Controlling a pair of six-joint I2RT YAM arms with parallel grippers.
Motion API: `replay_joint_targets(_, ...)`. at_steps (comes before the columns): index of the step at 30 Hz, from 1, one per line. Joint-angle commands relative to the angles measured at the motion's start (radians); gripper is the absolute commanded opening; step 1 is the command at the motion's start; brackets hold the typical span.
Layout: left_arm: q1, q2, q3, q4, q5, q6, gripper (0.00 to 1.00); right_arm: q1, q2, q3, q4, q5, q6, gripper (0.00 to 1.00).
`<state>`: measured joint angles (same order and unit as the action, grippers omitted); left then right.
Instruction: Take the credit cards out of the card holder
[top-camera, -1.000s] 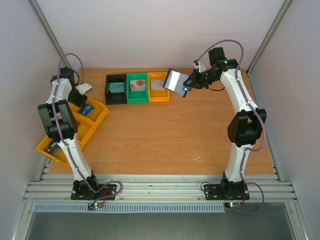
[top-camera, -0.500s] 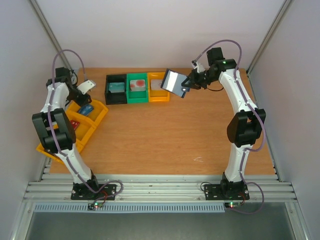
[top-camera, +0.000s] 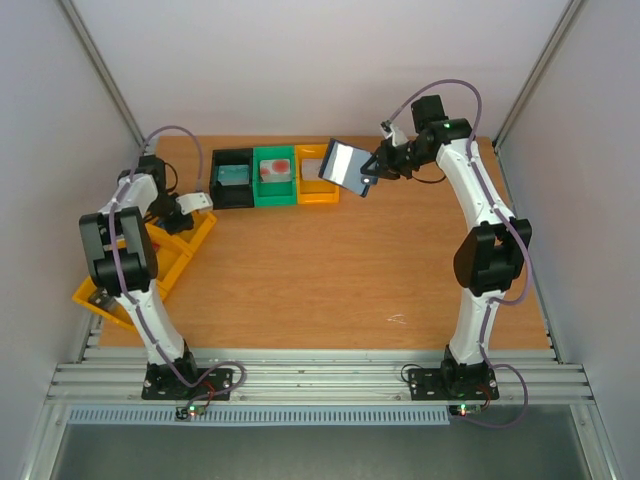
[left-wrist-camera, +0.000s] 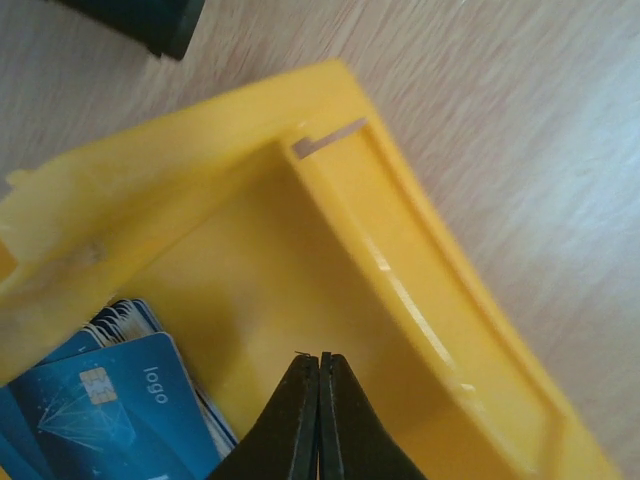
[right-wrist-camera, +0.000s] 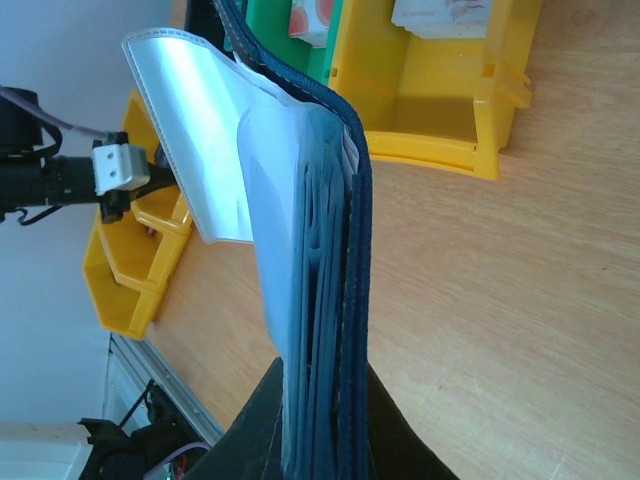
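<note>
My right gripper (top-camera: 371, 172) is shut on the slate blue-grey card holder (top-camera: 345, 165) and holds it in the air by the back bins. In the right wrist view the holder (right-wrist-camera: 345, 250) stands edge-on between my fingers (right-wrist-camera: 385, 420), with a pale shiny pocket page (right-wrist-camera: 195, 140) fanned out to the left. My left gripper (top-camera: 200, 200) is shut with nothing visible between its jaws. Its tips (left-wrist-camera: 320, 358) hang over the corner of a yellow bin (left-wrist-camera: 400, 260). Blue credit cards (left-wrist-camera: 110, 405) lie stacked in that bin, to the left of the tips.
A black bin (top-camera: 231, 178), a green bin (top-camera: 274, 176) and an orange-yellow bin (top-camera: 316, 175) stand in a row at the back, each with a card inside. Yellow bins (top-camera: 170, 255) lie at the left edge. Grey walls close in both sides.
My left gripper has swung right and down, to the yellow bins' corner near the black bin. The right gripper with the holder has shifted slightly left.
</note>
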<state>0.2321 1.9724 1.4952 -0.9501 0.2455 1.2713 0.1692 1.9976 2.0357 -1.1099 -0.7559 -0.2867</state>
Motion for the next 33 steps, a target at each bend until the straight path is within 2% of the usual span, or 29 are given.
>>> replay_joint_targets(1,-0.007,0.062,0.015,0.101,-0.119,0.052,0.01,0.009,-0.053,-0.009,-0.011,-0.01,-0.015,0.01)
replay_joint_targets(9,-0.01,0.088,-0.011,0.204,-0.223,0.07,0.0,0.009,-0.069,-0.017,-0.019,0.002,-0.021,0.01)
replay_joint_targets(18,-0.009,0.08,-0.025,0.348,-0.288,-0.016,0.01,0.009,-0.073,-0.026,-0.011,0.0,-0.021,0.01)
replay_joint_targets(21,-0.008,0.069,-0.015,0.302,-0.227,-0.044,0.04,0.009,-0.076,-0.026,-0.018,0.0,-0.027,0.01)
replay_joint_targets(25,-0.009,0.014,-0.021,0.238,-0.073,-0.066,0.09,0.01,-0.08,-0.025,-0.023,-0.002,-0.034,0.01)
replay_joint_targets(33,-0.005,-0.133,-0.003,0.165,0.247,-0.256,0.22,0.009,-0.101,-0.004,-0.021,-0.026,-0.056,0.01)
